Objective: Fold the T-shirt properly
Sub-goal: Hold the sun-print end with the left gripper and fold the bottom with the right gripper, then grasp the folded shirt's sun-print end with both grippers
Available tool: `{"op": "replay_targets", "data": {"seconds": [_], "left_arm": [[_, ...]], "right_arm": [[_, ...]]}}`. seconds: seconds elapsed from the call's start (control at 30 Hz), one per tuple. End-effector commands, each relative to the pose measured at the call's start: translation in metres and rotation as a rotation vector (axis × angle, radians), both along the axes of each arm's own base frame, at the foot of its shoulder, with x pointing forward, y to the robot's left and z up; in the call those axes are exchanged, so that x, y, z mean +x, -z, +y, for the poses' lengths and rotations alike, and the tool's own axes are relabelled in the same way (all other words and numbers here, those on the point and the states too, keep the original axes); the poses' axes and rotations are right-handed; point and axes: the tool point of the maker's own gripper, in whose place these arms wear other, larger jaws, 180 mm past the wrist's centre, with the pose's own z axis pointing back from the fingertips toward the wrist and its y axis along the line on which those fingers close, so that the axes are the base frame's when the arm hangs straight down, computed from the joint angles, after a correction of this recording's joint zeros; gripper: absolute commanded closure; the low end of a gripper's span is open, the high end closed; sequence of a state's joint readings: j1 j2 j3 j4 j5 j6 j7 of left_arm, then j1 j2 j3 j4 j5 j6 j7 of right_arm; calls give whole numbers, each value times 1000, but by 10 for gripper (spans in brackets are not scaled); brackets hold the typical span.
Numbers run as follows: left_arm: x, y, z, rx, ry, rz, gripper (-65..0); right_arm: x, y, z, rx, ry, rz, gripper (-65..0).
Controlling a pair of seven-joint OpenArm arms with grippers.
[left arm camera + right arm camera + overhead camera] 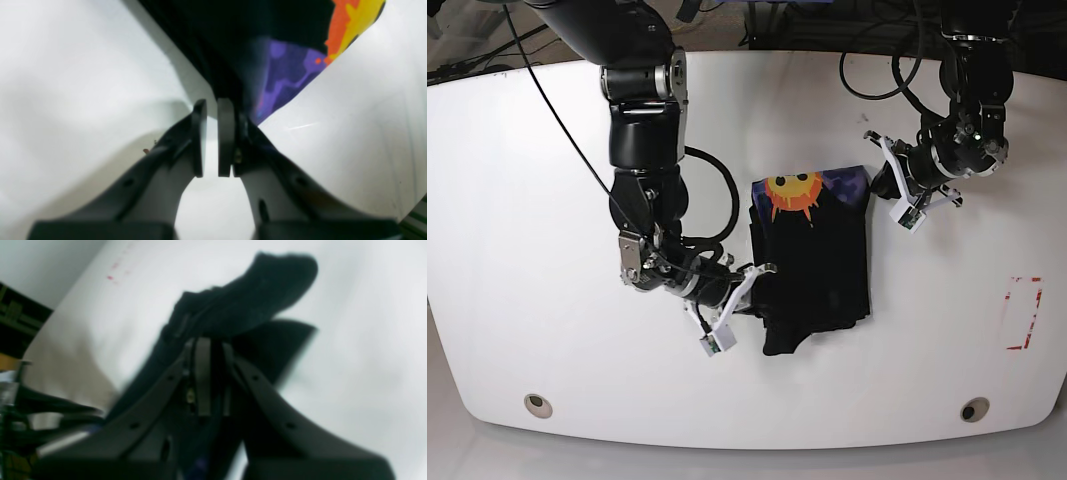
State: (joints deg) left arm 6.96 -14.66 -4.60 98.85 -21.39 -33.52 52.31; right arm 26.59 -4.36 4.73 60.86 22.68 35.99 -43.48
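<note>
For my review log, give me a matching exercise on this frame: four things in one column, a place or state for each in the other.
Things:
1. T-shirt
2. right pincer
3. left pincer
4. red outline

Places or states:
A. shut, empty, at the shirt's printed end
B. marked on the table, far from the shirt
C. folded, lying mid-table, sun print showing
D. shut on black cloth at the shirt's side edge

Pairs: 1-C, 2-D, 3-A, 4-B
</note>
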Motion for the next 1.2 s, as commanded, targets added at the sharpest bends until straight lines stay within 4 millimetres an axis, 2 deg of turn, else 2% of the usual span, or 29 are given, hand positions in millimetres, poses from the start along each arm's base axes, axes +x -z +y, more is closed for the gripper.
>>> {"op": "replay_targets", "data": {"seconds": [0.0, 0.2, 0.27, 0.37, 0.47, 0.5, 0.6, 0.7, 0.8, 0.93, 1.07, 1.17], "left_arm": [[8, -12, 0, -13, 5, -45, -43], [8, -13, -1, -12, 8, -47, -43], [8, -13, -1, -12, 8, -47, -43], [8, -13, -1, -12, 8, -47, -43], [8, -13, -1, -12, 8, -47, -43], [9, -14, -1, -12, 8, -52, -43], [11, -16, -2, -14, 9, -58, -43], [23, -30, -3, -15, 15, -103, -43], [31, -45, -7, -15, 25, -151, -43], [49, -71, -31, -48, 58, -232, -43], [62, -86, -50, -75, 88, -273, -43], [68, -82, -65, -35, 139, -270, -43]], "right_arm": [[17, -16, -4, 52, 31, -60, 0], [15, 33, -21, 114, 126, 34, -16], [18, 36, -26, 123, 148, 34, -27], [16, 41, -26, 122, 153, 50, -86], [17, 36, -26, 122, 151, 41, -185], [18, 32, -26, 108, 136, 34, -241], [18, 16, -27, 69, 101, 0, -347], [17, -6, -28, 40, 79, -64, -409], [12, -23, -30, 0, 55, -115, -412], [3, -39, -31, -52, 26, -155, -396], [-4, -40, -32, -71, 20, -163, -331], [-7, -31, -24, -77, -5, -141, -255]]}}
